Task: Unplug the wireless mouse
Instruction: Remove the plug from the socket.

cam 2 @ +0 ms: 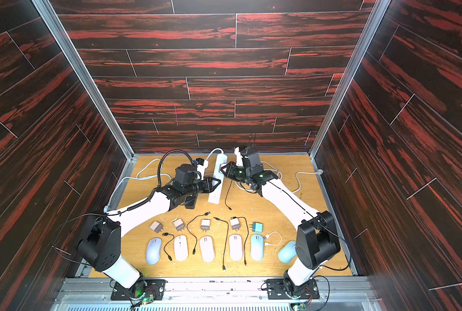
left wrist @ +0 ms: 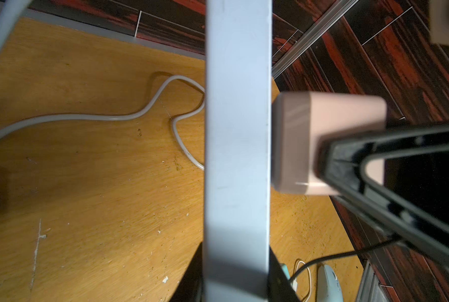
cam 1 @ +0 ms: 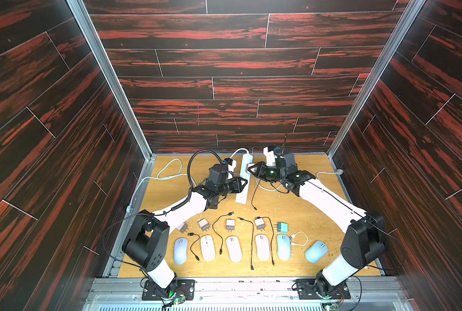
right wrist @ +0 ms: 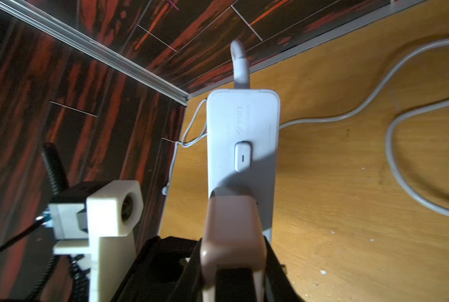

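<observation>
Six mice (cam 1: 207,247), five loose adapters (cam 1: 230,224); left tool (cam 1: 242,185) clamps strip (cam 1: 241,198), right tool (cam 1: 249,168) clamps sixth adapter (right wrist: 232,230).

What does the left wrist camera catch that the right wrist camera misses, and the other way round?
Only the left wrist view: a pale blue computer mouse. Only the right wrist view: the rounded switch on the long white plastic power strip. Both: that strip, the beige square charger plugged into it, held by the right claw, and the pale grey cable.
</observation>
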Robot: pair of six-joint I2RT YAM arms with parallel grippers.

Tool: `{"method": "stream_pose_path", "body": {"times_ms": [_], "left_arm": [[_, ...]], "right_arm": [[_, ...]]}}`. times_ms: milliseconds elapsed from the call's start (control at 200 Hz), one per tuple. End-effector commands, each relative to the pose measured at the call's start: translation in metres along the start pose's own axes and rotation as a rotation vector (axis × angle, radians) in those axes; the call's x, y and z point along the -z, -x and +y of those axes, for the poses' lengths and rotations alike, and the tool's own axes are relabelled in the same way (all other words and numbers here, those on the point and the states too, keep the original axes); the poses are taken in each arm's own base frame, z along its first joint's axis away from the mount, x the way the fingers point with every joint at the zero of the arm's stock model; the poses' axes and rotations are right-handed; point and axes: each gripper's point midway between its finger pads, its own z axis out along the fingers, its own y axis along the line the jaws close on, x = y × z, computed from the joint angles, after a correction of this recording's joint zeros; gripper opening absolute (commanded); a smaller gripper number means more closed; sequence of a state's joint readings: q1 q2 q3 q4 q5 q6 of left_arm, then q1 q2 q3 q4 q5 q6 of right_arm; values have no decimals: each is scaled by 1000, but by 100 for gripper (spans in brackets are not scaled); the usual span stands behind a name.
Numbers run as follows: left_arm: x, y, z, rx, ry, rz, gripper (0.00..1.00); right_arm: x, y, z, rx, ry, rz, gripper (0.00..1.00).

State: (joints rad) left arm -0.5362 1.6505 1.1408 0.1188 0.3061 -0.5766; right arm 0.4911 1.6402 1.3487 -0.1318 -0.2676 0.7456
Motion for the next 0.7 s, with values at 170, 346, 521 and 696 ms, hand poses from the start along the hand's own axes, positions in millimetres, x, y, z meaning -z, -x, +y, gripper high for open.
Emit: {"method": "stream_pose_path", "body": {"times_ms": [170, 346, 521, 696], "left_arm": [[14, 15, 45, 72, 141, -77, 0], [11, 12, 47, 69, 142, -65, 0], [4, 4, 51, 60, 146, -3, 0], [-15, -27, 59, 49, 149, 206, 0]], "right_arm": [[36, 19, -5, 49, -154, -83, 0], [43, 19, 14, 60, -22, -72, 0], [52, 19, 1, 106, -115, -71, 0], [67, 15, -2, 163, -174, -58, 0]]}}
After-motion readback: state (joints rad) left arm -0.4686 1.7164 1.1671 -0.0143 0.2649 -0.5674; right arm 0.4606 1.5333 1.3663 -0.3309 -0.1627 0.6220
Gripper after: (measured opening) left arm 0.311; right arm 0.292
